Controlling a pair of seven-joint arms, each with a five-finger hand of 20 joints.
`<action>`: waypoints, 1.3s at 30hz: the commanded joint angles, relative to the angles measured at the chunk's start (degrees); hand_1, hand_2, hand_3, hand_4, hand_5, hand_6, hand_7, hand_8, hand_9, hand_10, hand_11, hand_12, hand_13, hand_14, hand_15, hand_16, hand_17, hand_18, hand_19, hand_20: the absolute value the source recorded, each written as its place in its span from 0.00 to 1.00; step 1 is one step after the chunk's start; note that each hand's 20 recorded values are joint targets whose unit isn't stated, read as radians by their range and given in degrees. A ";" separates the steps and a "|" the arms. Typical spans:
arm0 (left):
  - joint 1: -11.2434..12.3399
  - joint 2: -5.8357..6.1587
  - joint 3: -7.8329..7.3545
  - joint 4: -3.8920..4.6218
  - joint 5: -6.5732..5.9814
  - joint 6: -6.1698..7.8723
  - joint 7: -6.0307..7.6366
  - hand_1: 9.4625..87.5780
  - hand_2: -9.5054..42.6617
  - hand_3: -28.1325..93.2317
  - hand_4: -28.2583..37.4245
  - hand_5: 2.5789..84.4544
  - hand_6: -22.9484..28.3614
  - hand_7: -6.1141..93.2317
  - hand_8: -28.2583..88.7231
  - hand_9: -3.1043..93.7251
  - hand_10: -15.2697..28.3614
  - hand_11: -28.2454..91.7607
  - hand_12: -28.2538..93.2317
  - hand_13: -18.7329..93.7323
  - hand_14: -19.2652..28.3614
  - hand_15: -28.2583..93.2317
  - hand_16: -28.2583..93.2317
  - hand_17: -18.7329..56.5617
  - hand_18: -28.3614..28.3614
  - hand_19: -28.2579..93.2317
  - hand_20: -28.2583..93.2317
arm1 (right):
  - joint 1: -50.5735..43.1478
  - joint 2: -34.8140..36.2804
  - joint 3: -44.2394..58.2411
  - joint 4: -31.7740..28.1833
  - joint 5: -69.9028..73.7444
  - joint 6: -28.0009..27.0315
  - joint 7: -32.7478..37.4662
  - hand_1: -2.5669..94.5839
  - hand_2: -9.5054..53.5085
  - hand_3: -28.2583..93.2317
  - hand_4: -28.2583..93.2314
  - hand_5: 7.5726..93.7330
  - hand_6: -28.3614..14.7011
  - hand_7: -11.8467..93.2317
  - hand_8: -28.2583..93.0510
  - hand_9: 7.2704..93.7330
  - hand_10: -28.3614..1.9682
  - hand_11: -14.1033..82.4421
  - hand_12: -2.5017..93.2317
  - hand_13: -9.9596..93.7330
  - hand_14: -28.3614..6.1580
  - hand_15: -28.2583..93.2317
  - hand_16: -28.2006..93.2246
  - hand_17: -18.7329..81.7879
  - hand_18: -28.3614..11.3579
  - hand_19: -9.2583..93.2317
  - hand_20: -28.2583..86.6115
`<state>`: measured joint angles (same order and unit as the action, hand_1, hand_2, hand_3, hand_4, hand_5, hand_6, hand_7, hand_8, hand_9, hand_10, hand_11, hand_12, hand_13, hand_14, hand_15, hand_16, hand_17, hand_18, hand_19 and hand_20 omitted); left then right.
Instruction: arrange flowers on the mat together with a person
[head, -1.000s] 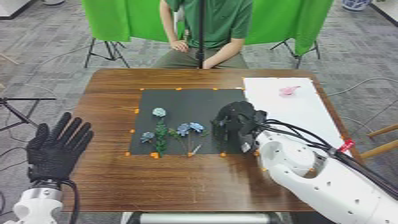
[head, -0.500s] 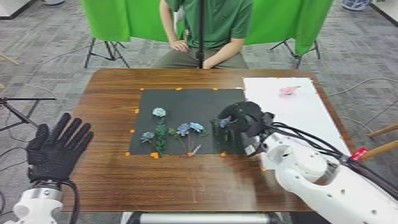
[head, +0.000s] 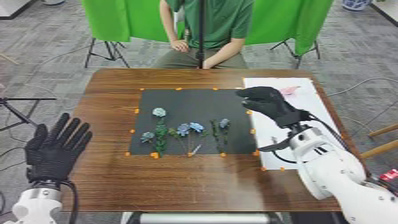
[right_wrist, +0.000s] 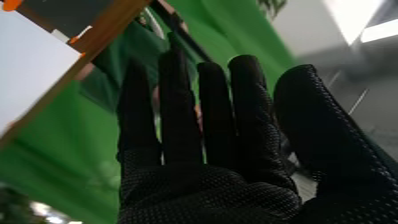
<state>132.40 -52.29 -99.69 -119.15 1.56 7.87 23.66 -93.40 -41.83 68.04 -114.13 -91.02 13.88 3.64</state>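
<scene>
In the head view my left hand (head: 55, 150) is held open above the table's left edge, left of the black mat (head: 191, 97). My right hand (head: 266, 101) is over the border between the mat and the white sheet (head: 320, 112), holding nothing. In the right wrist view the right hand (right_wrist: 209, 185) has its fingers straight. On the mat are a pale flower on a leafy stem (head: 159, 112), a blue flower (head: 147, 136) left of it, blue flowers (head: 184, 129) at the middle, and a dusty-blue flower (head: 224, 123) at the right. A pink flower (head: 290, 90) lies on the white sheet's far part.
The brown table (head: 169, 190) has orange marks around the mat. Across it a person sits with hands (head: 180, 46) off the table. Green cloth (head: 286, 25) hangs behind. My right forearm (head: 324, 165) extends over the table's right side.
My right hand has left the dusty-blue flower on the mat's right side and risen, uncovering that flower. The left hand has stayed still.
</scene>
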 joint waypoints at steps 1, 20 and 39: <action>2.19 -0.69 -1.91 -0.32 -0.35 0.45 1.12 0.20 0.41 0.82 0.00 0.47 0.57 0.12 0.17 0.41 0.65 0.35 0.28 0.41 0.70 0.45 0.18 0.21 0.70 0.42 0.32 | -13.06 -1.81 13.38 0.26 23.68 0.65 -5.10 0.36 0.31 0.82 0.04 0.50 0.68 0.25 0.13 0.45 0.68 0.20 0.12 0.47 0.54 0.33 0.37 0.42 0.37 0.28 0.47; 2.43 -1.22 -1.91 -0.41 -0.85 0.55 1.19 0.20 0.41 0.82 0.00 0.47 0.57 0.12 0.17 0.41 0.65 0.35 0.28 0.41 0.69 0.44 0.18 0.22 0.70 0.42 0.33 | -22.48 -5.40 20.60 -1.45 39.92 3.58 -12.00 0.28 0.34 0.83 0.04 0.43 0.64 0.22 0.14 0.41 0.64 0.20 0.11 0.42 0.54 0.32 0.33 0.39 0.43 0.16 0.45; 2.93 -1.50 -2.28 -0.70 -0.86 0.88 1.15 0.20 0.41 0.82 0.00 0.47 0.57 0.12 0.17 0.42 0.65 0.35 0.28 0.41 0.69 0.44 0.18 0.21 0.70 0.42 0.33 | -25.04 -4.34 22.43 -2.32 42.92 3.73 -12.91 0.24 0.34 0.83 0.04 0.33 0.63 0.20 0.15 0.36 0.62 0.19 0.11 0.40 0.52 0.32 0.32 0.38 0.39 0.17 0.45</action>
<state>134.83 -53.17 -101.92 -119.73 0.92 8.08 24.99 -117.75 -46.67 90.39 -115.84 -48.37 17.42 -8.61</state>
